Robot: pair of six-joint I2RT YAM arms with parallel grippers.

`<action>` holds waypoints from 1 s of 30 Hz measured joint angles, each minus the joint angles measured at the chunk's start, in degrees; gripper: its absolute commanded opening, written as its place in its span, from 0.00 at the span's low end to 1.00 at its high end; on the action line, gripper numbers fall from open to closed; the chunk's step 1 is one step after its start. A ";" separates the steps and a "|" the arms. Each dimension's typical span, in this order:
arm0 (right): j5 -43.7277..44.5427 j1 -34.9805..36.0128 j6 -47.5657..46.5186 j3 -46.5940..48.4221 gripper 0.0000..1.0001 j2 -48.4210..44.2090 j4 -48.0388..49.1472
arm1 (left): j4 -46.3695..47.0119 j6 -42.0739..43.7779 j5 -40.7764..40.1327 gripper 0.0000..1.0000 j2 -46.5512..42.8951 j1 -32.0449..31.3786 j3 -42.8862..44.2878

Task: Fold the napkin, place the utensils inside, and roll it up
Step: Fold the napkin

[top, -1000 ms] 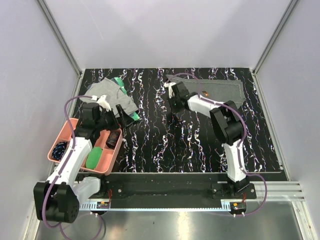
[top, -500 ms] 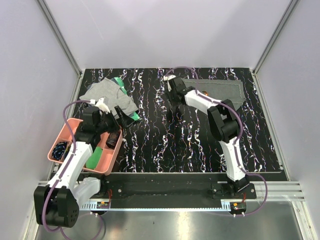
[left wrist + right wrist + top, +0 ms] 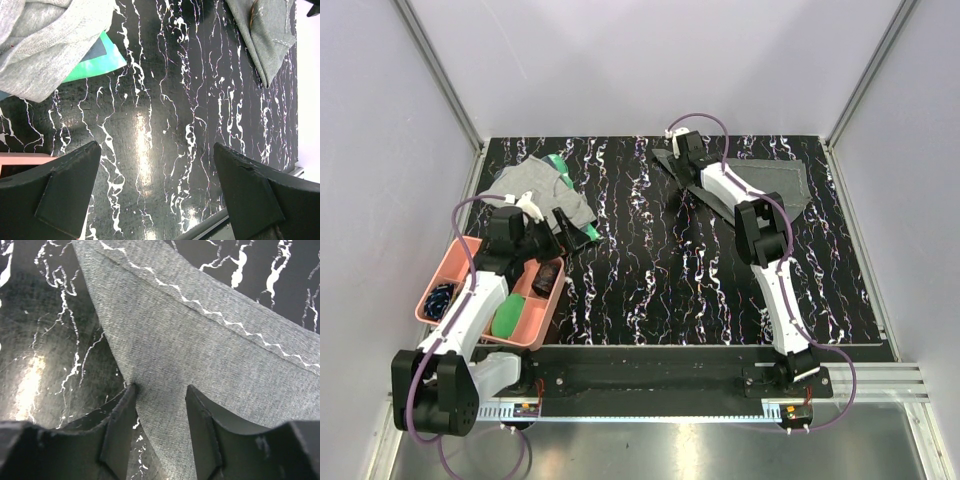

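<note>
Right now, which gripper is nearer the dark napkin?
Right. The right gripper is over the napkin, with cloth between its fingers. The left gripper hovers near the pink tray, far off to the napkin's left.

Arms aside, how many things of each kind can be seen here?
Cloths: 2, napkin and light grey cloth
Tray: 1
Items in tray: 3, dark blue item, green lump, brown item
Green item under light grey cloth: 1
Total: 7
</note>
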 measured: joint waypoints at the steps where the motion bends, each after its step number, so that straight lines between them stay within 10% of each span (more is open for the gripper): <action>1: -0.28 0.00 -0.39 0.28 0.50 0.15 -0.15 | 0.13 0.00 0.00 0.97 0.31 0.00 0.00; 30: -4.35 0.39 -3.19 0.33 0.36 0.22 -0.55 | 3.06 -1.55 0.87 0.97 2.89 0.00 0.00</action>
